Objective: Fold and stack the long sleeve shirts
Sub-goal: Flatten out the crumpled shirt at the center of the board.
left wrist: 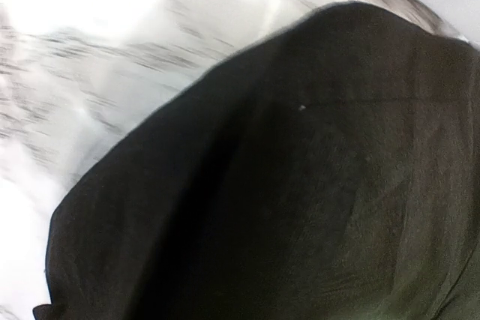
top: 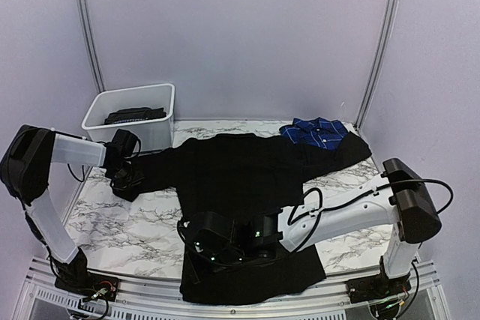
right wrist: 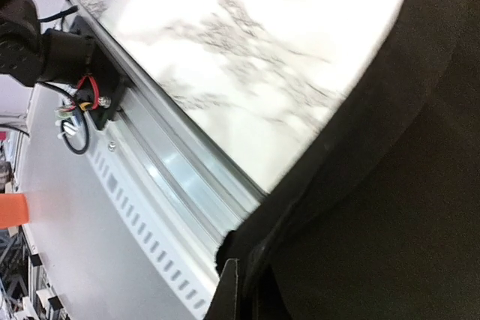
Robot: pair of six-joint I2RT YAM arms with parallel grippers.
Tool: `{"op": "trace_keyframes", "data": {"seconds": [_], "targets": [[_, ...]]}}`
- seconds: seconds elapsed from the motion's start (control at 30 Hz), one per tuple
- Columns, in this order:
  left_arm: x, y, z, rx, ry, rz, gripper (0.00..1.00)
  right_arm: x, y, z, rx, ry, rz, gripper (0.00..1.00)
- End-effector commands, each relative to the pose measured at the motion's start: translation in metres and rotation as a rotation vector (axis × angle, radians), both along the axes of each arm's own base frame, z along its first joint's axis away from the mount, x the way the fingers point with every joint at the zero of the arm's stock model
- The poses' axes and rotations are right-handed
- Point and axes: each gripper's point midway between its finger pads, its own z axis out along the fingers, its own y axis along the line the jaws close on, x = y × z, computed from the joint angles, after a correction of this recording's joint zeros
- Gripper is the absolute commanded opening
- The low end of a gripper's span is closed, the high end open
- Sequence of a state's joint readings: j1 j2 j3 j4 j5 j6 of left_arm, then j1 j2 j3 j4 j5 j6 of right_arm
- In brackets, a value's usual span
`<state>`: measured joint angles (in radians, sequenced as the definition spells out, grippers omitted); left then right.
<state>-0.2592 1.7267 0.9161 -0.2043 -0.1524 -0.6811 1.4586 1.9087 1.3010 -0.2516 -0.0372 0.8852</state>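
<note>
Holding dark cloth [top: 135, 116], bin [top: 159, 134] sits near black shirt [top: 240, 170].

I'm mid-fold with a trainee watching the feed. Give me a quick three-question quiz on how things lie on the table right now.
1. True or false: the blue plaid shirt lies inside the white bin.
2. Multiple choice: the left gripper is at which part of the black shirt? A) the sleeve end nearest the bin B) the collar C) the near hem
3. Fill in: the right gripper is at the black shirt's ___ edge, the one by the arm bases.

Key: 1 false, it lies at the far right of the table. 2 A. 3 near.
</note>
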Motion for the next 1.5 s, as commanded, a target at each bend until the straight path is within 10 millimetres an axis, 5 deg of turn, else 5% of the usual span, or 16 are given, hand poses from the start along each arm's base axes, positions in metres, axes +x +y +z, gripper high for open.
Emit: {"op": "trace_keyframes", "data": {"seconds": [0.0, 0.27, 0.43, 0.57, 0.7, 1.0, 1.23, 1.47], "targets": [[-0.006, 0.031, 0.012, 0.046, 0.022, 0.050, 0.13, -0.008, 0.028, 0.012, 0.024, -0.034, 0.093, 0.00], [0.004, 0.051, 0.034, 0.106, 0.006, 0.058, 0.11, -0.018, 0.082, 0.000, 0.056, -0.035, 0.236, 0.00], [0.004, 0.046, 0.036, 0.093, 0.028, 0.025, 0.37, -0.014, 0.092, 0.002, 0.082, -0.039, 0.246, 0.33], [0.002, 0.043, 0.052, 0.082, -0.008, 0.002, 0.74, 0.007, 0.074, 0.021, 0.079, -0.091, 0.199, 0.54], [-0.005, 0.044, 0.078, 0.089, -0.062, -0.011, 0.97, 0.047, 0.038, 0.042, 0.068, -0.160, 0.107, 0.67], [-0.032, 0.032, 0.126, 0.124, -0.171, -0.047, 0.99, 0.150, -0.068, 0.073, 0.007, -0.290, -0.161, 0.78], [-0.044, -0.063, 0.142, 0.048, -0.222, -0.227, 0.99, 0.224, -0.181, 0.077, -0.020, -0.332, -0.426, 0.69], [-0.036, -0.164, 0.130, 0.015, -0.202, -0.414, 0.99, 0.255, -0.283, 0.045, -0.054, -0.293, -0.630, 0.65]]}}
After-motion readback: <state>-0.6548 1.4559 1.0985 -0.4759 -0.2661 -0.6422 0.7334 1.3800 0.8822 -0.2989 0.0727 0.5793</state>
